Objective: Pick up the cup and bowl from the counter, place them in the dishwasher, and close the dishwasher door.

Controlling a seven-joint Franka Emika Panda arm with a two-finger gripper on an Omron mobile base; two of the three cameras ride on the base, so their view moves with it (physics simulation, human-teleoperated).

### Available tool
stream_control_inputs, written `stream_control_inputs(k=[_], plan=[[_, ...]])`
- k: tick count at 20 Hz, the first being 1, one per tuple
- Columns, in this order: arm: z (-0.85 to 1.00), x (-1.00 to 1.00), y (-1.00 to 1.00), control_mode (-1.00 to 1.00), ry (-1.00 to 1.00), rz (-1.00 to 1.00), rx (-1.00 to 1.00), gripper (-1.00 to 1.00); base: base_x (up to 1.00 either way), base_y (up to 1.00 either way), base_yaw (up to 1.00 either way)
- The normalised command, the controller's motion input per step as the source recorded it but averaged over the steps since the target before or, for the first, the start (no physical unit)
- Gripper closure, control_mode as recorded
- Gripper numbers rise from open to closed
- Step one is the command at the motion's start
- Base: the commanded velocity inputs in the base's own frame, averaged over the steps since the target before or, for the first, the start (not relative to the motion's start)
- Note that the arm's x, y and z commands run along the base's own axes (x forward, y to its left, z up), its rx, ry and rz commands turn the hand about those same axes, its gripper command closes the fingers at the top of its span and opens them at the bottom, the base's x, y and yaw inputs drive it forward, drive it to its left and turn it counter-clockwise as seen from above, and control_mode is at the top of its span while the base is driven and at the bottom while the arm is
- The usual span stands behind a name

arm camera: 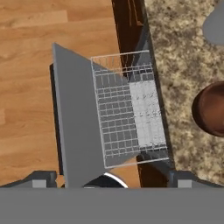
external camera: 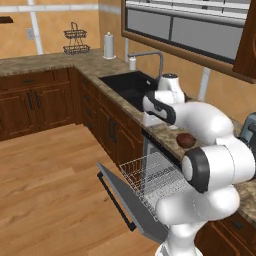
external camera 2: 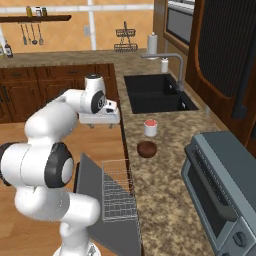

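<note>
two items to move, both on the counter (external camera 2: 165, 200): the cup (external camera 2: 150, 127) and the bowl (external camera 2: 147, 148), just beside each other, cup nearer the sink (external camera 2: 155, 92), bowl nearer the toaster oven (external camera 2: 225, 190). both look small, rigid and probably light; glazed surfaces likely slippery. cup: best taken across its straight wall, jaws either side, upright. bowl: shallow and wider, so pinching the rim, one finger inside and one outside, looks safer than spanning it.

gripper (external camera 2: 102, 120) hangs off the counter edge, above the open dishwasher, jaws spread wide, holding nothing. cup and bowl sit to its right, apart from it, bowl at the right edge of the hand view (arm camera: 212, 109). dishwasher door (arm camera: 74, 127) is folded down, wire rack (arm camera: 127, 109) pulled out over it.
</note>
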Motion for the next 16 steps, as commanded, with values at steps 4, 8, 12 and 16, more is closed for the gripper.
stream_control_inputs(k=[4,8,12,16], plan=[[-0.16,0.88,-0.44,-1.00,0.03,0.00,0.00,-1.00,0.00,0.00,0.00],[-0.16,0.76,-0.41,-1.00,0.00,0.00,-0.01,-1.00,0.00,0.00,0.00],[-0.20,0.68,-0.43,-1.00,0.00,0.00,-0.01,-1.00,0.00,0.00,0.00],[-0.23,0.63,-0.46,-1.00,0.00,0.00,0.00,-1.00,0.00,0.00,0.00]])
